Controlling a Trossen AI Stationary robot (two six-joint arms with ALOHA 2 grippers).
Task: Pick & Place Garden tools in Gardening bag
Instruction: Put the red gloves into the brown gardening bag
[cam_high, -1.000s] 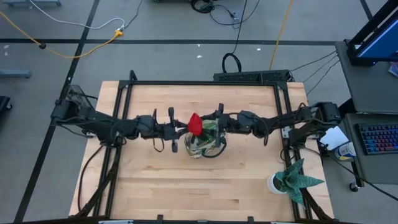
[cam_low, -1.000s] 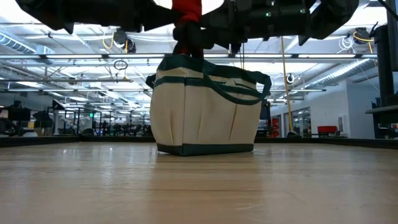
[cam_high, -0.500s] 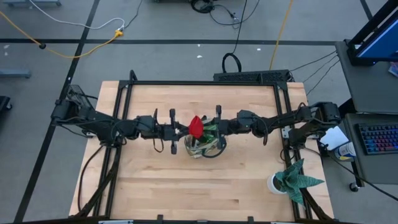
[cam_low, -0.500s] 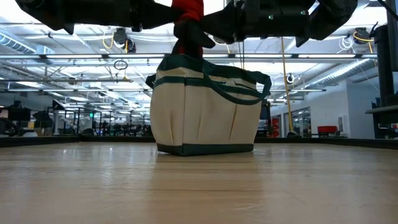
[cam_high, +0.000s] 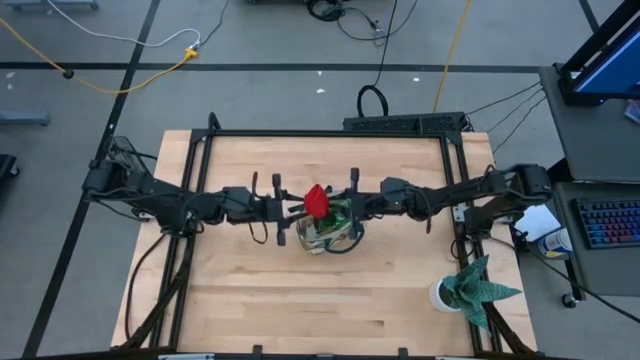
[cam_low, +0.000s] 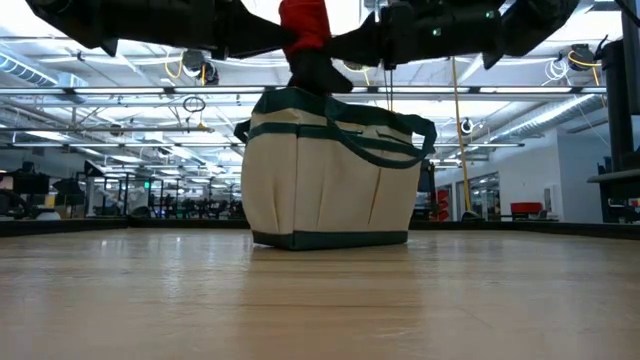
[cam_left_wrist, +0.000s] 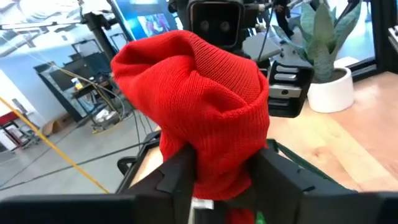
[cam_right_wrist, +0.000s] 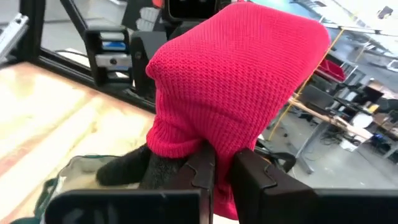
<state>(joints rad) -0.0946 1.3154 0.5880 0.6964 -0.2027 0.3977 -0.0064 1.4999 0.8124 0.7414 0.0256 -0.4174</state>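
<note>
A red knit glove (cam_high: 317, 200) with a dark underside hangs in the air over the cream-and-green gardening bag (cam_high: 325, 232), which stands on its base mid-table (cam_low: 330, 170). My right gripper (cam_right_wrist: 224, 177) reaches in level from the table's right and is shut on the glove (cam_right_wrist: 236, 81). My left gripper (cam_left_wrist: 227, 180) reaches in level from the table's left. It is open, one finger on each side of the glove's lower part (cam_left_wrist: 217, 162). Green-handled things show inside the bag. My right gripper pinches the glove's lower red edge (cam_right_wrist: 219, 149) between its two fingers, coming in level from the table's right. The glove stands up above the fingers, lifted clear of the bag. My left gripper's fingers (cam_left_wrist: 180, 174) flank the glove; I cannot tell whether they touch it.
A spiky green plant in a white pot (cam_high: 445, 295) stands at the table's near right corner. The bag's dark loop handle (cam_low: 395, 150) droops on its right side. Bare wood lies in front of and behind the bag.
My right gripper has rolled at the wrist and shut on the glove. My left gripper has let its fingers part around it. The glove has stayed above the bag, shifting a little toward the right.
</note>
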